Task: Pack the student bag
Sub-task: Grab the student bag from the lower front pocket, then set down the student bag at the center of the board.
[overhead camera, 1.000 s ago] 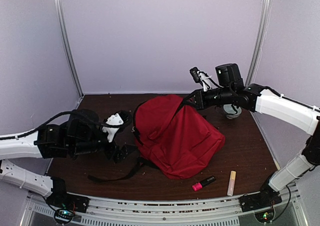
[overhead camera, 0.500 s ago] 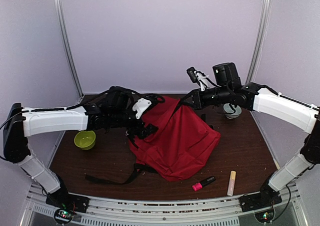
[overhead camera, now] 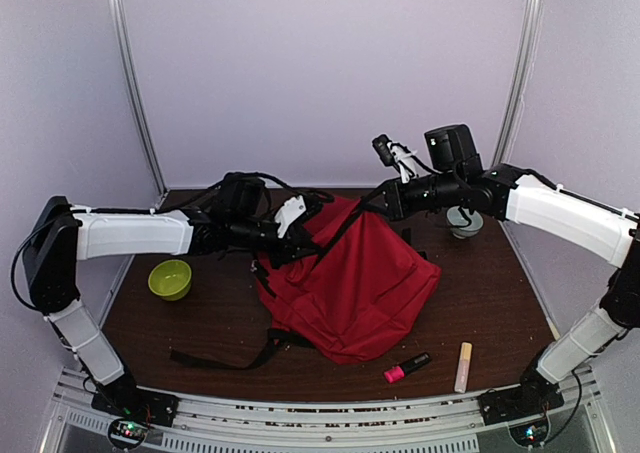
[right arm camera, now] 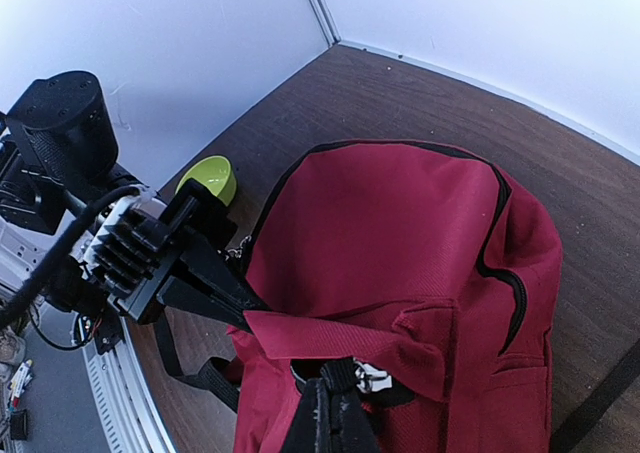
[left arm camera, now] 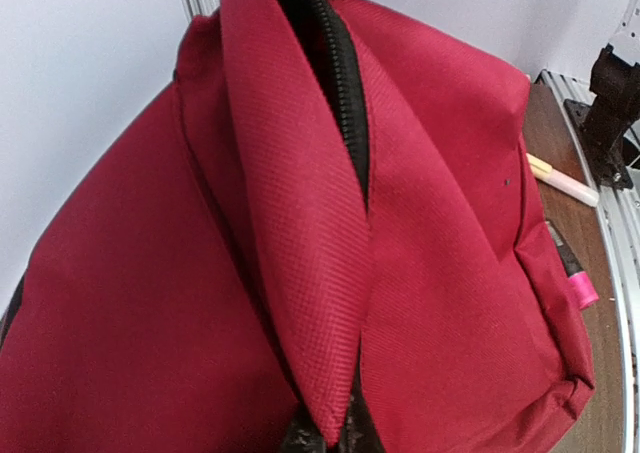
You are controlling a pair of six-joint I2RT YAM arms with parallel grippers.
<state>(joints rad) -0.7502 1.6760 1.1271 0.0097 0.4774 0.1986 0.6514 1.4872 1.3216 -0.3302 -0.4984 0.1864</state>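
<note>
The student bag (overhead camera: 360, 273) is a red backpack held up on the brown table by its top. My right gripper (overhead camera: 372, 203) is shut on its black top loop (right arm camera: 385, 358), with the fingers (right arm camera: 330, 418) clamped below it. At the bag's upper left edge, my left gripper (overhead camera: 303, 235) is shut on a fold of red fabric (left arm camera: 320, 303) beside the open black zipper (left arm camera: 335, 63). In the right wrist view the left gripper's black fingers (right arm camera: 215, 283) pinch the tip of that flap (right arm camera: 330, 338). The bag's inside is hidden.
A green bowl (overhead camera: 170, 278) sits left of the bag. A pink highlighter (overhead camera: 407, 367) and a cream marker (overhead camera: 464, 366) lie near the front edge. A grey round object (overhead camera: 463, 221) stands behind the right arm. A black strap (overhead camera: 225, 355) trails on the table.
My left arm swung from the table's left side up to the bag and shut on its flap, uncovering the green bowl. The right gripper kept its hold on the bag's top.
</note>
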